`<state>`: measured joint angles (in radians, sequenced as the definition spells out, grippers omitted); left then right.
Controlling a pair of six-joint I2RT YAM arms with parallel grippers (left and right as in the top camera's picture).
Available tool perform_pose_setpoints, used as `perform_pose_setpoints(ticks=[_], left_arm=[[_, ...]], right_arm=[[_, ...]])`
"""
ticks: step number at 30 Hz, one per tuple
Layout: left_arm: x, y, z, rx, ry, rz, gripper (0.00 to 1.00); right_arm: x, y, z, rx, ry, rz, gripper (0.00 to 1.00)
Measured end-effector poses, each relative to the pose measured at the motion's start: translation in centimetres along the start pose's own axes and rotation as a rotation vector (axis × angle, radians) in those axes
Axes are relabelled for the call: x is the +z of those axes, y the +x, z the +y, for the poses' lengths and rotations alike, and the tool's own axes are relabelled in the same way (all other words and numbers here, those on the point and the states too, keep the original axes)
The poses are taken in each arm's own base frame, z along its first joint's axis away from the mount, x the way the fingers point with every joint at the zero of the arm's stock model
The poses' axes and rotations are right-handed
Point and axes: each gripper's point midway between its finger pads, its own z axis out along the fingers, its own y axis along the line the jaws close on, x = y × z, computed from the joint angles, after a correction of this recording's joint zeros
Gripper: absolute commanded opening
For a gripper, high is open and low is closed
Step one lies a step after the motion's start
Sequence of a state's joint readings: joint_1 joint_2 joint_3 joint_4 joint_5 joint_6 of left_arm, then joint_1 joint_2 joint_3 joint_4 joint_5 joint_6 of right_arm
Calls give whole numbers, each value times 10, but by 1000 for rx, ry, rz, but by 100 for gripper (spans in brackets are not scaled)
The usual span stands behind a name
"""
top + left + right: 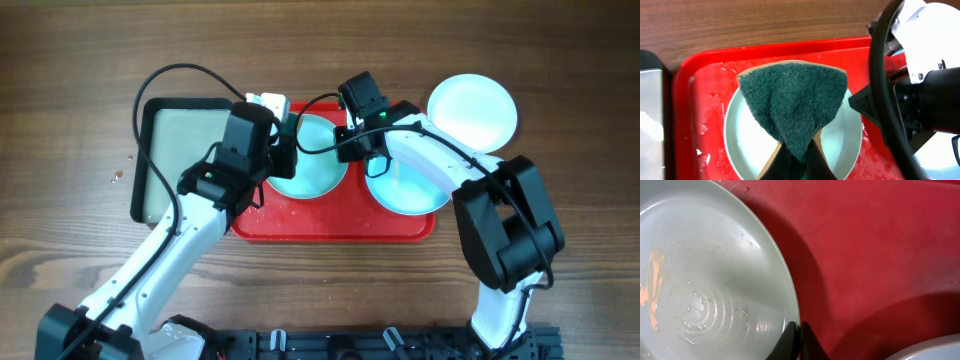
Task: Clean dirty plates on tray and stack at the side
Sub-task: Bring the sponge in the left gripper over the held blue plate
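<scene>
The red tray (pixel 330 225) holds two turquoise plates. My left gripper (pixel 283 152) is shut on a dark green scouring sponge (pixel 792 100) and holds it flat over the left turquoise plate (pixel 318 172), which also shows in the left wrist view (pixel 747 135). My right gripper (pixel 352 140) is shut on that plate's right rim, shown in the right wrist view (pixel 799 330). The plate (pixel 705 270) is wet and has an orange smear (pixel 655 280). The second turquoise plate (pixel 405 190) lies to the right on the tray. The white plate (pixel 473 110) sits on the table.
A black-rimmed tray (pixel 143 150) with a pale inside lies left of the red tray, touching it. The red tray (pixel 700 100) is wet with droplets. The right arm reaches across the second turquoise plate. The table is wooden.
</scene>
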<state>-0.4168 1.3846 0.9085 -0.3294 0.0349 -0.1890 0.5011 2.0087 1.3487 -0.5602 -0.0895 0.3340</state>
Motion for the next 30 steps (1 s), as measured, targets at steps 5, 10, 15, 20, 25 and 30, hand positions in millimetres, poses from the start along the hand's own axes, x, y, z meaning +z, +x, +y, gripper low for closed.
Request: perform_pose_setpoints(ticks=[5,10,15,20,25,30], left_arm=[[8,2,-2,-30,3,7,4],[16,8,4,-47,-26,30,4],[15,15,20,-141,-101,52,4],[8,29,64,-280,-159,131,4],[4,28,73,-367,-91,163,4],[30,56,77,-388,-96,277,4]], right_arm=[[0,3,5,-13,-28,16,4],[0,9,13,-35,-47,33,4],[1,14,25,-61,-61,40,4],[1,14,26,-61,-66,40,4],[1,13,26,-61,-66,39,4],[1,13,26,-61,-66,39,4]])
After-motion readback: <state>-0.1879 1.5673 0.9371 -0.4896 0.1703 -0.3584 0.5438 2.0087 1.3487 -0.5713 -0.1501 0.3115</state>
